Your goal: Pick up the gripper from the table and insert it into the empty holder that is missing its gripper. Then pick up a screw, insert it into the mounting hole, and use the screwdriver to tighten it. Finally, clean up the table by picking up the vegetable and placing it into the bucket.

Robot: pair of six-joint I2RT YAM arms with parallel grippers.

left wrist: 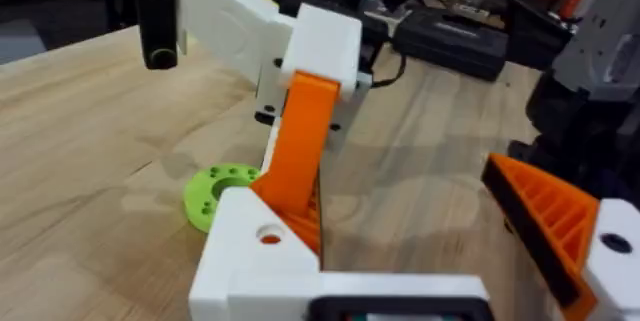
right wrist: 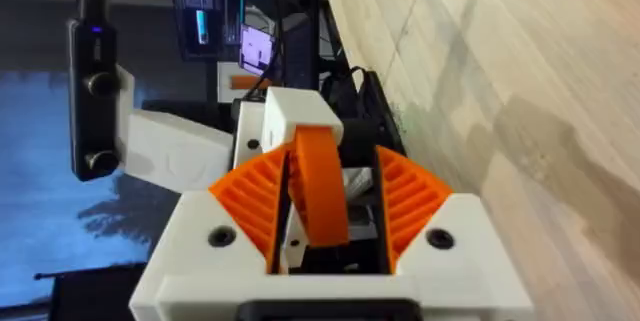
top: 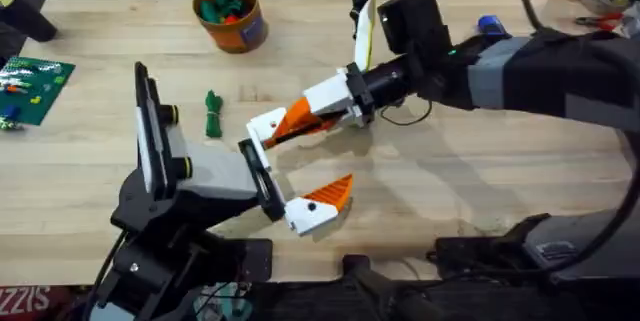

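While overhead shows the vegetable (top: 212, 114); left wrist, a green disc (left wrist: 216, 193).

Place: robotics lab or workshop | Surface: pale wooden butcher-block worktop (top: 450, 191) | Left edge: green circuit board (top: 30, 86) (populated, it seems) | Upper right corner: hand tools (top: 600, 21), partly cut off | Right wrist background: lit computer monitor (right wrist: 215, 21) | Left wrist background: black equipment case (left wrist: 450, 46).

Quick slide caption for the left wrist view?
Right gripper seats the orange finger into the white holder, green disc behind.
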